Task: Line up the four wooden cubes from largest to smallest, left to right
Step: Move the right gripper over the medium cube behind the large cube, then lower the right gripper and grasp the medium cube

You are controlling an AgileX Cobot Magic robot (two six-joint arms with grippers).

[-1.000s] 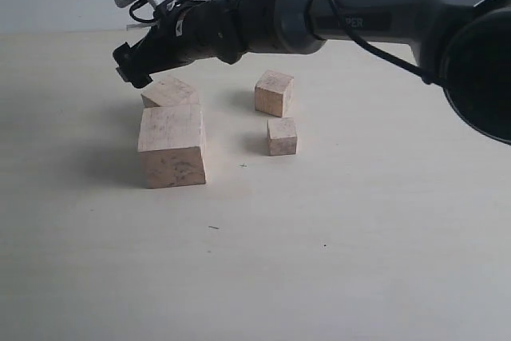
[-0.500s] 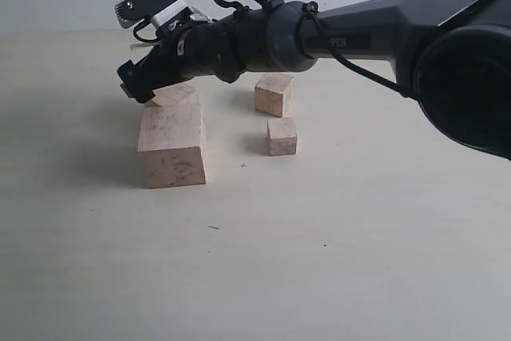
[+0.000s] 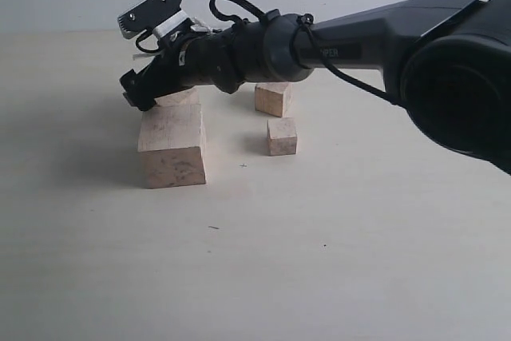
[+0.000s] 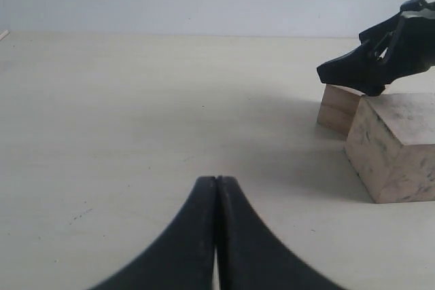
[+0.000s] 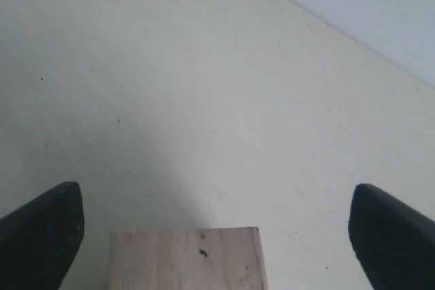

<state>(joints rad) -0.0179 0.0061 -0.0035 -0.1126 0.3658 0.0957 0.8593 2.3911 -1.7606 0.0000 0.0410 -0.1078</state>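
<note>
The largest wooden cube stands front left on the table. Directly behind it sits the second cube, mostly covered by my right gripper, which reaches across from the right. In the right wrist view that cube lies between the wide-apart fingers of the open right gripper; contact cannot be made out. The third cube and the smallest cube stand further right. My left gripper is shut and empty, well above the table. From its view, the largest cube, second cube and right gripper appear.
The pale tabletop stretches in front of and to the right of the cubes. The thick black right arm spans the scene above the third cube. A plain wall lies behind the table.
The right gripper has come down from above the second cube until its fingers straddle it. The cubes have not moved.
</note>
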